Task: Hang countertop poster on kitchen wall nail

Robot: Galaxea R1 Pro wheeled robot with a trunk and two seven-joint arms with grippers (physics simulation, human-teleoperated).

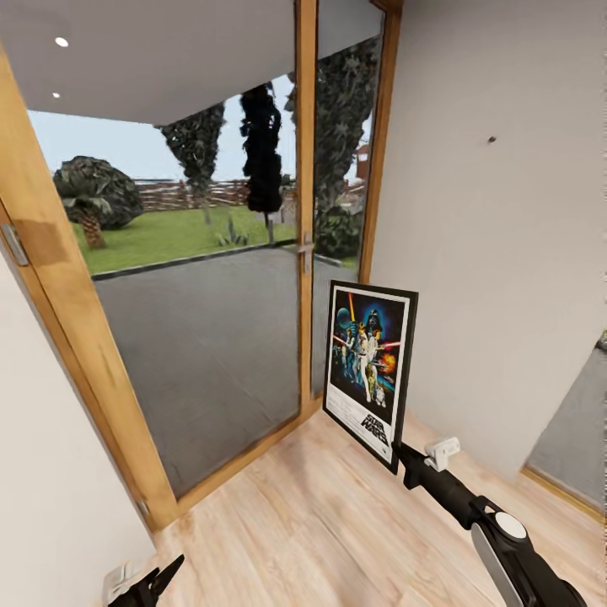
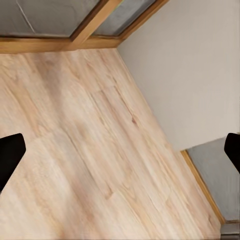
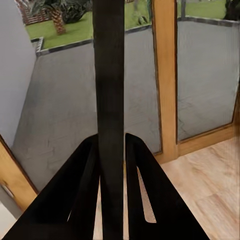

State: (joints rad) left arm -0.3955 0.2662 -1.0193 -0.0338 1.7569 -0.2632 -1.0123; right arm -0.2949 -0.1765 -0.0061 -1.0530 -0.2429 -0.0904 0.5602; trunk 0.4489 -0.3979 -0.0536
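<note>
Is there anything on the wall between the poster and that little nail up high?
No. In the head view, the poster, held upright by the right gripper, sits below the nail, and the wall between them is bare.

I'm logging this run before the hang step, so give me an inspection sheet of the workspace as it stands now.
Surface: light wood floor; no countertop seen.
Job's things: poster held upright off the floor, gripped at its lower corner; wall nail high on the white wall, above and right of it.
Clutter: nothing seen.
Grippers: right gripper shut on the poster's edge; left gripper open, empty, over the floor.
Cables: nothing seen.
Surroundings: wood-framed glass doors onto a paved patio, lawn and trees.
</note>
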